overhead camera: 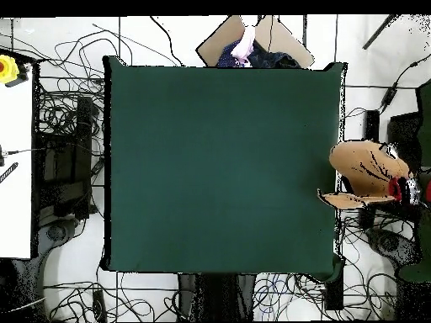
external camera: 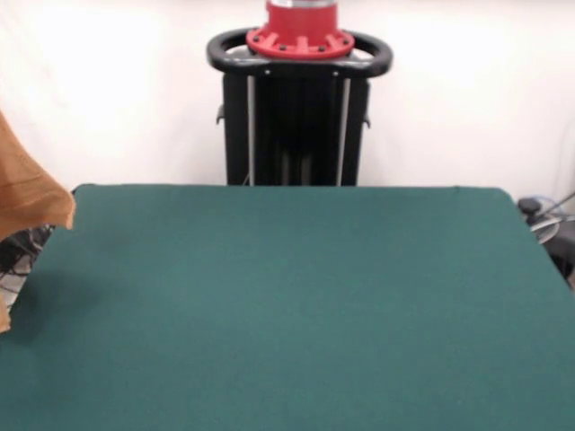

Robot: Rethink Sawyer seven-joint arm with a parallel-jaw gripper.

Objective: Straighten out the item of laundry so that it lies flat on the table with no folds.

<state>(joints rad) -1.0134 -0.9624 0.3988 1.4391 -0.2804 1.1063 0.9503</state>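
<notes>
The orange-tan towel point(external camera: 27, 193) hangs in the air at the left edge of the front view, beside the table's far left corner and off its surface. In the overhead view the towel point(overhead camera: 362, 168) is bunched just past the table's right edge, and the small red and dark gripper point(overhead camera: 407, 189) touches its right side. The gripper holds the towel up. The dark green table point(external camera: 287, 305) has nothing on it and also shows in the overhead view point(overhead camera: 219, 160). The front view does not show the gripper.
The black pedestal with the red base point(external camera: 298, 108) stands at the table's far side. Tangled cables point(overhead camera: 63, 160) lie on the floor around the table. A white bench with a yellow and red button point(overhead camera: 10, 67) stands at the left. An open cardboard box with cloths shows at the top edge.
</notes>
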